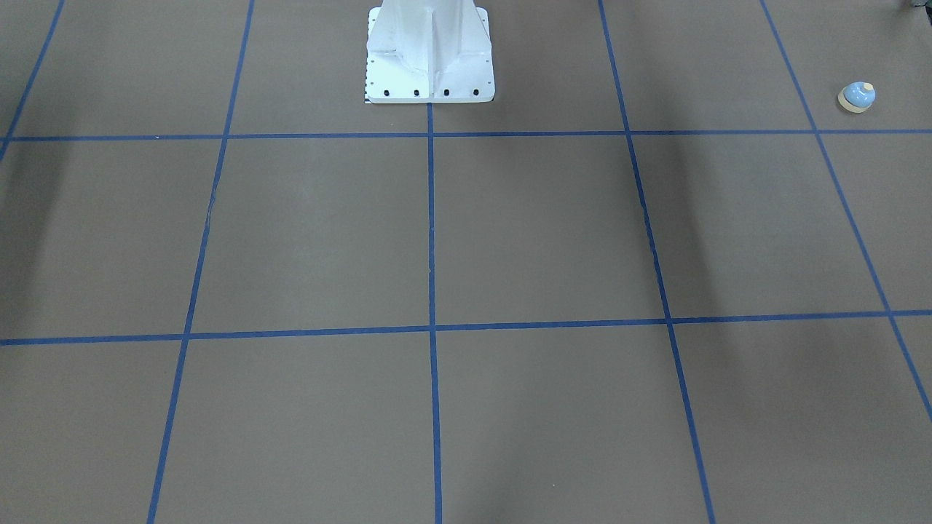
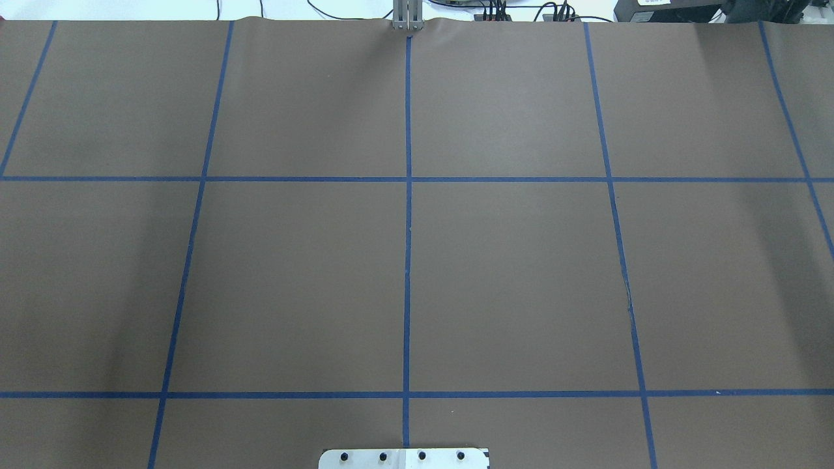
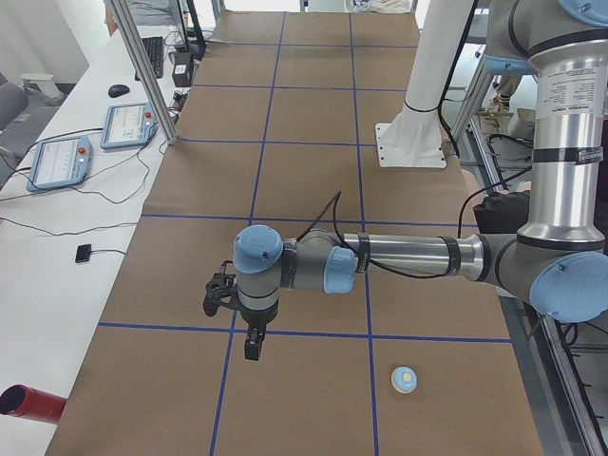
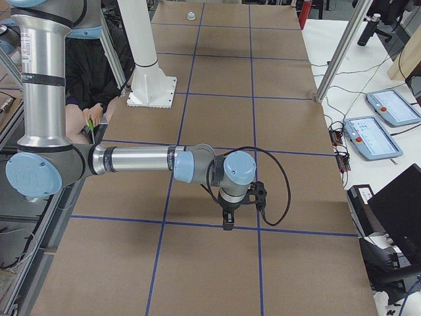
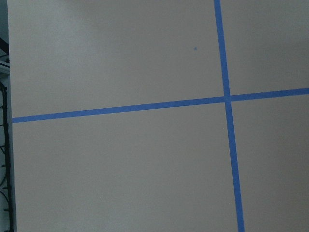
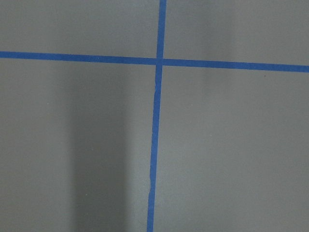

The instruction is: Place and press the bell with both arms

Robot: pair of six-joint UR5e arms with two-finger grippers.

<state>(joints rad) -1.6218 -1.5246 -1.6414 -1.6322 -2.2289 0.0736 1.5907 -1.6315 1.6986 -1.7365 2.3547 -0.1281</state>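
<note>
The light-blue bell [image 1: 857, 96] with its cream button stands upright on the brown table near the robot's left end. It also shows in the exterior left view [image 3: 404, 379] and far off in the exterior right view [image 4: 191, 15]. My left gripper [image 3: 252, 350] hangs above the table, pointing down, apart from the bell. My right gripper [image 4: 227, 224] hangs pointing down at the table's other end. Each gripper shows only in a side view, so I cannot tell whether it is open or shut. Both wrist views show only bare table with blue tape lines.
The white pedestal base [image 1: 429, 58] stands at the robot's side of the table [image 2: 404, 458]. Blue tape divides the brown table into squares. Teach pendants [image 3: 62, 160] [image 4: 371, 138] and a red cylinder [image 3: 28, 404] lie on the white bench beyond the far edge.
</note>
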